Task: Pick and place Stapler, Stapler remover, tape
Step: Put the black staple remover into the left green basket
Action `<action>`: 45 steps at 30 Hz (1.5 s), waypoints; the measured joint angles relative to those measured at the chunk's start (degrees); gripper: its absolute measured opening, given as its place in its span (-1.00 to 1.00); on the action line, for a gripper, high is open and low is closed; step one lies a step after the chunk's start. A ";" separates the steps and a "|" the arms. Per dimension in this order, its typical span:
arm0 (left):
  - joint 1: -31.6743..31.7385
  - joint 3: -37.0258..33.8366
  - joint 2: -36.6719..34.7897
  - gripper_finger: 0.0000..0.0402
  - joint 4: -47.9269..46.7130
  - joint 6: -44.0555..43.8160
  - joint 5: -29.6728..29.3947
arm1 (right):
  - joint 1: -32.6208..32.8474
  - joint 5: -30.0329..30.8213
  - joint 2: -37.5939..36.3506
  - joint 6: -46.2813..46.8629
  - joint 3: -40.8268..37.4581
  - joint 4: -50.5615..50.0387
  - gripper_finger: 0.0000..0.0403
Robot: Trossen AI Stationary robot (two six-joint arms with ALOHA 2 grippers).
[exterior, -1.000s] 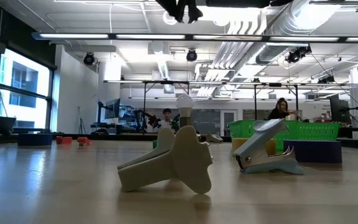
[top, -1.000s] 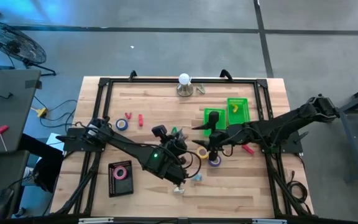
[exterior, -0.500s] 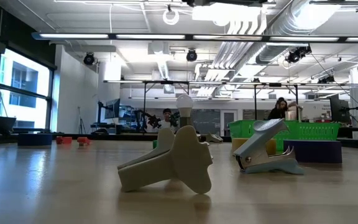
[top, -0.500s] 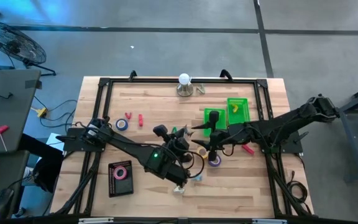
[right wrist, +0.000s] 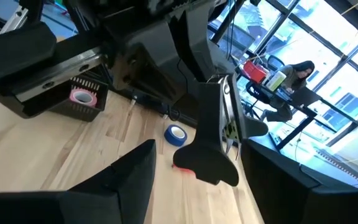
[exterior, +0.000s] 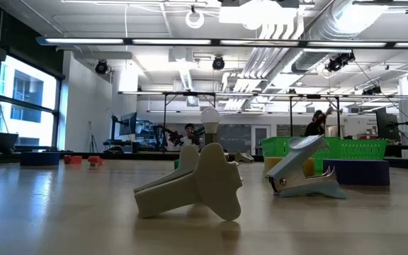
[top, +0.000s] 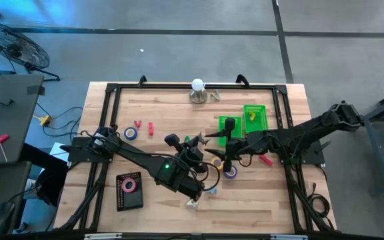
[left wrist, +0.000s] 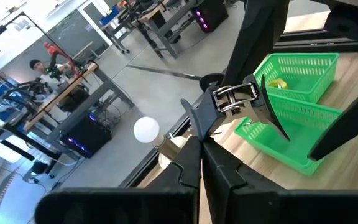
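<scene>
Over the table (top: 152, 107): left gripper (left wrist: 199, 146) pinched tight on remover (left wrist: 229, 102), right gripper (right wrist: 201, 180) part open, empty. I'd have it close squarely before left releases.

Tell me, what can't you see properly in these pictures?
- Purple tape roll: high view, the right arm covers part of it.
- Black staple remover in the left pincer: high view, too small and dark against the arms.
- Yellow thing in the green bin: high and left wrist views, too small to name.
- Both arms: low view, cut off by the top edge.
</scene>
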 joint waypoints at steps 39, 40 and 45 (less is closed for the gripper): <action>0.58 0.91 -0.15 -0.99 2.00 6.56 5.20 | -3.64 -2.20 0.08 -1.49 -0.08 -2.89 -0.56; 0.17 1.68 -0.13 -0.99 1.89 7.62 5.18 | -3.60 -1.35 0.06 -1.75 0.00 -3.20 -0.56; -3.39 5.27 0.02 -1.00 1.95 12.97 1.10 | -3.40 3.48 -0.10 -2.44 0.39 -4.97 -0.56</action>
